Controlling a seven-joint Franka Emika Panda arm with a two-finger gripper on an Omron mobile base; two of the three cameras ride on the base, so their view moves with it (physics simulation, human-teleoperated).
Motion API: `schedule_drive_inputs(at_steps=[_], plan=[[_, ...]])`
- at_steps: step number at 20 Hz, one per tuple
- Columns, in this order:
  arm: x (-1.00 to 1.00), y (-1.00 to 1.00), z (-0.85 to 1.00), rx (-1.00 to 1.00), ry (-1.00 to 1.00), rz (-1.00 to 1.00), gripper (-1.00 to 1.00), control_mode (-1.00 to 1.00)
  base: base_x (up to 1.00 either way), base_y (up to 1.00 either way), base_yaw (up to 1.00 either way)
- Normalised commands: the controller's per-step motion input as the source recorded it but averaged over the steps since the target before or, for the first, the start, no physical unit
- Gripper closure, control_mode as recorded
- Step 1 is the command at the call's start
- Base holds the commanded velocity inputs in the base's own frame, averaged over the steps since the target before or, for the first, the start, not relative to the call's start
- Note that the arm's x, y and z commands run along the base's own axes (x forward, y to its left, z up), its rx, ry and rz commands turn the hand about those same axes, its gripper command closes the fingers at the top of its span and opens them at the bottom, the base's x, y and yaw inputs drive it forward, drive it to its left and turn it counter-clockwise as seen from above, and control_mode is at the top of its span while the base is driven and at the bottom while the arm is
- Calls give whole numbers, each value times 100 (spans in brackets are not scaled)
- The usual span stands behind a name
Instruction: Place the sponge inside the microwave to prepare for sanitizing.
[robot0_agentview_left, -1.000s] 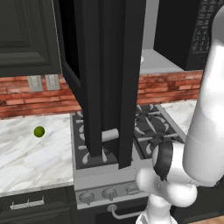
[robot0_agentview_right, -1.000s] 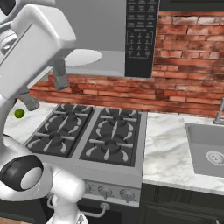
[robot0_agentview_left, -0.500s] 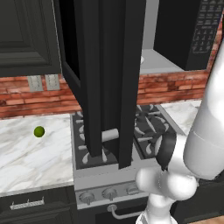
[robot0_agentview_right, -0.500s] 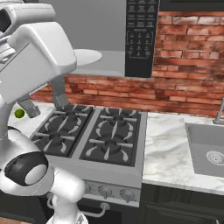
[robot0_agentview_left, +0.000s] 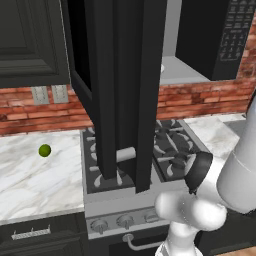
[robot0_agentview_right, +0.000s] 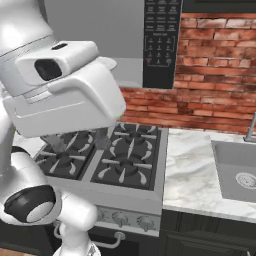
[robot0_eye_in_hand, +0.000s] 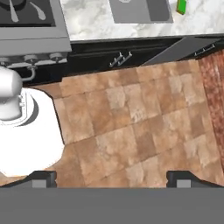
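Kitchen around the stove, as I see it.
A green ball (robot0_agentview_left: 45, 150) sits on the marble counter (robot0_agentview_left: 30, 185) left of the stove (robot0_agentview_right: 125, 167); a sink (robot0_agentview_right: 237, 172) lies right, brick wall (robot0_agentview_right: 215, 75) behind.

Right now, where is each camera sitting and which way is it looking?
Left base view: behind the arm on its left, looking over the open microwave door at the stove, with a green ball on the counter; the white arm rises at lower right.
Right base view: behind on the right, facing the stove, brick wall and sink; the arm fills the left side.
Hand view: on the hand, looking down at the floor; the open pincer shows at the bottom, the sponge by the sink.
Both base views share the stove and microwave.
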Motion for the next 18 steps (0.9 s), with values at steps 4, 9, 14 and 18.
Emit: schedule_drive_inputs(at_steps=[4,9,14,18], plan=[[31,42,-100,0,-32,14,-100,-100,0,0,0],[79,21,-76,-4,-20,16,-100,-100,0,0,0],[95,10,-39,0,-22,10,-100,-100,0,0,0],[95,10,-9,0,-2,0,-100,-100,0,0,0]])
